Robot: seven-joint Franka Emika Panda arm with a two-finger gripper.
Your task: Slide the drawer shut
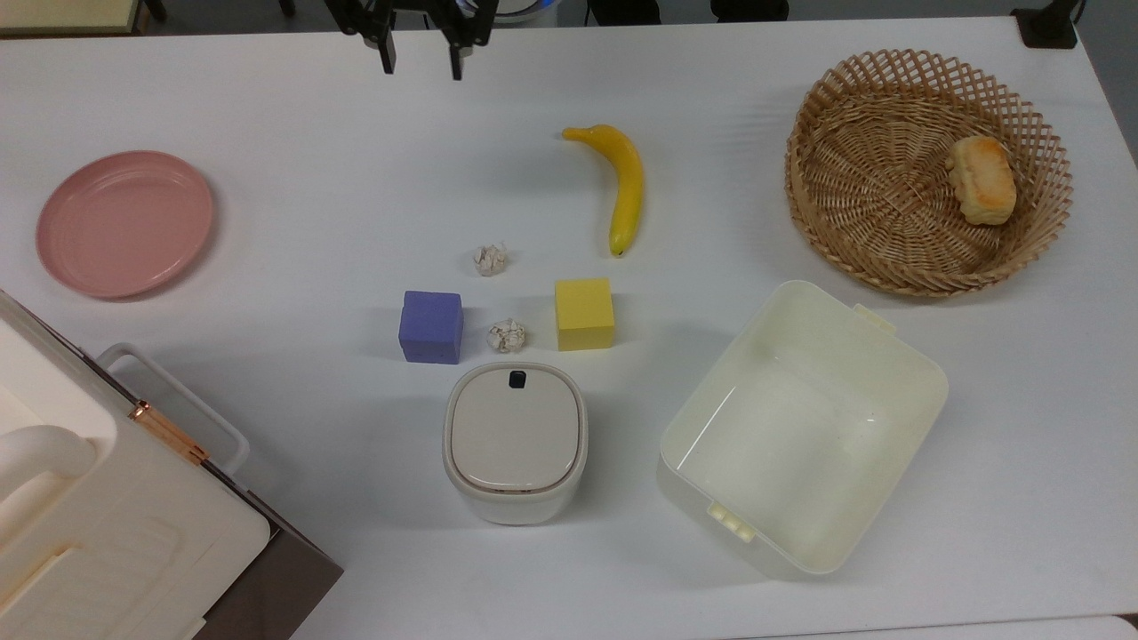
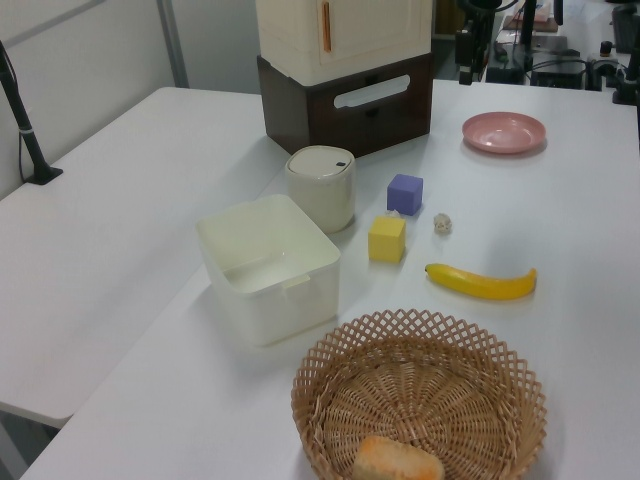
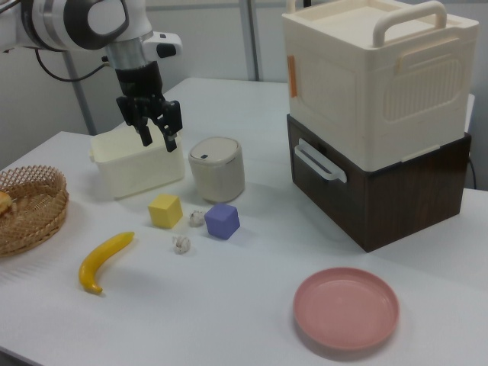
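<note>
The drawer (image 3: 345,200) has a dark brown front and a white loop handle (image 3: 319,163), under the cream-white cabinet (image 3: 374,84). Its front looks flush with the brown base. The left view has the drawer (image 2: 352,108) at the table's back, and the top view has its handle (image 1: 174,402) at the bottom left. My gripper (image 1: 421,60) hangs open and empty over the table's far edge, well away from the drawer. It appears high above the table in the right view (image 3: 158,138), and beside the cabinet's right in the left view (image 2: 470,62).
A pink plate (image 1: 124,222) lies near the drawer. Mid-table are a purple cube (image 1: 431,326), a yellow cube (image 1: 584,313), two paper balls (image 1: 491,260), a banana (image 1: 626,182) and a lidded white bin (image 1: 516,440). A cream tub (image 1: 782,427) and a wicker basket (image 1: 845,133) holding bread (image 1: 981,178) stand on the top view's right.
</note>
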